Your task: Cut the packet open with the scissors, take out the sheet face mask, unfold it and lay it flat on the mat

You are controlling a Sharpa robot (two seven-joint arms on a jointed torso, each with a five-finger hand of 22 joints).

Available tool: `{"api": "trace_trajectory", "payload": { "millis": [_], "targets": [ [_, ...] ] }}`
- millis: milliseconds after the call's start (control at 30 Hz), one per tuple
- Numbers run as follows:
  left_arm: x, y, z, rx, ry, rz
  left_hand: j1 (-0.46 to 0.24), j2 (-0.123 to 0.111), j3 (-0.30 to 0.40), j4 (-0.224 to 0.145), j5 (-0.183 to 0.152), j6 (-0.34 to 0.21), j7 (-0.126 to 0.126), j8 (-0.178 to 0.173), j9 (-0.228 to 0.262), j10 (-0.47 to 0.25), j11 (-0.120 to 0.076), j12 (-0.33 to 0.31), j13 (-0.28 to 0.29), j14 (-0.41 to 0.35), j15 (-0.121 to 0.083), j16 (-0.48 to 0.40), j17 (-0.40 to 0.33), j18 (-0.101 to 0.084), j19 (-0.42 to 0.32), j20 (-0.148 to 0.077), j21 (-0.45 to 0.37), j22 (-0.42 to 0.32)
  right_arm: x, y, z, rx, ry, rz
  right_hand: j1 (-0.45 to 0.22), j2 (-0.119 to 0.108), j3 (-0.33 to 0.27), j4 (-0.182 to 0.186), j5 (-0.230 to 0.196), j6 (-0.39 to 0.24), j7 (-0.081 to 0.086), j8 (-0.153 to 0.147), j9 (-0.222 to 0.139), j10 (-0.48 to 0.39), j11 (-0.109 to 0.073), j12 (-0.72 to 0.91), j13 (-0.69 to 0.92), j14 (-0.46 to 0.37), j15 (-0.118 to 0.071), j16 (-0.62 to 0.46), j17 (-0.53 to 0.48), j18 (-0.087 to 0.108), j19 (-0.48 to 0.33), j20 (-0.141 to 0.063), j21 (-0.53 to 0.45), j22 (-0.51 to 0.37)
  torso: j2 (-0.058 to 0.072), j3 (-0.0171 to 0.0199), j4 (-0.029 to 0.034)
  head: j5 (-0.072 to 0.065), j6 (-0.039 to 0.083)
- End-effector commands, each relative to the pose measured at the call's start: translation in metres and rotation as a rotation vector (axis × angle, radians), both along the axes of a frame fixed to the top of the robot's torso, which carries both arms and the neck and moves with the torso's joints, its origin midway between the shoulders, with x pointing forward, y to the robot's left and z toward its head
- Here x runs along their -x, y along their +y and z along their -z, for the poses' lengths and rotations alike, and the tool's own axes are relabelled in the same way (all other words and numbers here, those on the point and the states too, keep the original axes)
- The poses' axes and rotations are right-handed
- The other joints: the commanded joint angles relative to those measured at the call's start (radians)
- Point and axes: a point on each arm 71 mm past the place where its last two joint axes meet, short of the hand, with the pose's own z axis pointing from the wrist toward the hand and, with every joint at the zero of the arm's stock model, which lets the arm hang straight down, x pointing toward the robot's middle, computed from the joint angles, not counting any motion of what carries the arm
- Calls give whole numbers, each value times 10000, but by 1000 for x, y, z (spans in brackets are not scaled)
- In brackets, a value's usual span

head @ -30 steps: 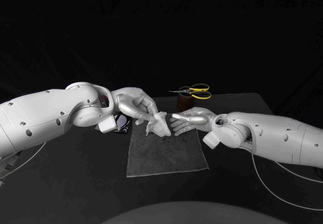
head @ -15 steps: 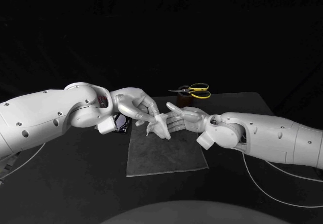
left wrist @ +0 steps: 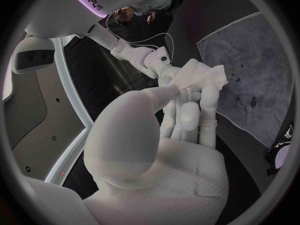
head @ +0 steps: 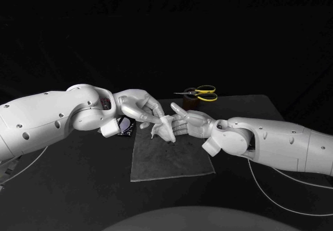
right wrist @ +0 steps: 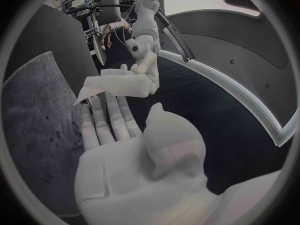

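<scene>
A folded white sheet mask (head: 165, 130) hangs above the far end of the grey mat (head: 170, 161). My left hand (head: 141, 110) pinches its top edge between thumb and fingers; the left wrist view shows the mask (left wrist: 199, 77) at those fingertips. My right hand (head: 188, 123) is beside the mask with its fingers spread, touching the mask's right side. In the right wrist view the right hand (right wrist: 122, 150) lies flat and extended under the mask (right wrist: 117, 85), thumb apart, gripping nothing. The yellow-handled scissors (head: 200, 93) lie across the top of a brown holder behind the mat.
The dark, cut packet (head: 125, 126) lies on the table left of the mat, under my left forearm. The mat (right wrist: 37, 115) spreads flat towards me, its near half bare. The table's back edge runs behind the scissors.
My right hand has moved up and turned its fingers up against the mask. My left hand has kept its pinch and lifted the mask slightly.
</scene>
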Motion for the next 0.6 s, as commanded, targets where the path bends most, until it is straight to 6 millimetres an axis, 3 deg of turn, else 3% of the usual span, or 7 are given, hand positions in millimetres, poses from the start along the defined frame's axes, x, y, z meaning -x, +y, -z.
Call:
{"api": "trace_trajectory", "payload": {
  "millis": [33,200,333,600],
  "targets": [
    [-3,2,-1,129,84,-371,-120,25,12,48,48,34,42,-9,62,-14,40,58,32,72,70,20,91,75,60,48,65,59,2,0,-3,-385,-111,-261,-1,-12,114,3,-21,238,46,115,38,358,129,130,8,92,-115,142,-42,243,-122,9,-40,-95,-4,7,-3,14,-2],
    [-7,6,0,18,104,-724,-246,-42,272,-60,50,107,7,38,211,20,14,173,112,250,44,58,304,50,283,48,184,235,4,-3,-3,-349,-179,-353,160,-30,162,-15,-23,480,96,192,55,663,70,213,-8,214,-175,312,-106,314,-134,20,-29,-181,2,7,0,3,-9],
    [-9,9,1,-120,183,-929,-896,-281,1187,-422,55,173,-27,104,630,19,-25,417,289,428,-2,61,472,27,457,-8,367,396,4,-6,-4,-323,-247,-332,342,-44,169,-39,-24,587,192,217,58,815,-13,233,-16,289,-234,415,-149,369,-97,22,-19,-220,3,3,1,3,-13],
    [-12,12,3,-369,283,-1186,-1450,-302,1566,-578,58,198,-74,220,1001,83,-64,550,381,566,-35,70,619,-2,601,-29,459,523,4,-8,-4,-312,-314,-265,811,-76,146,-113,-23,642,259,202,39,890,-41,183,-28,327,-268,539,-234,418,-21,29,-4,-284,0,-1,7,1,-25]
  ]
}}
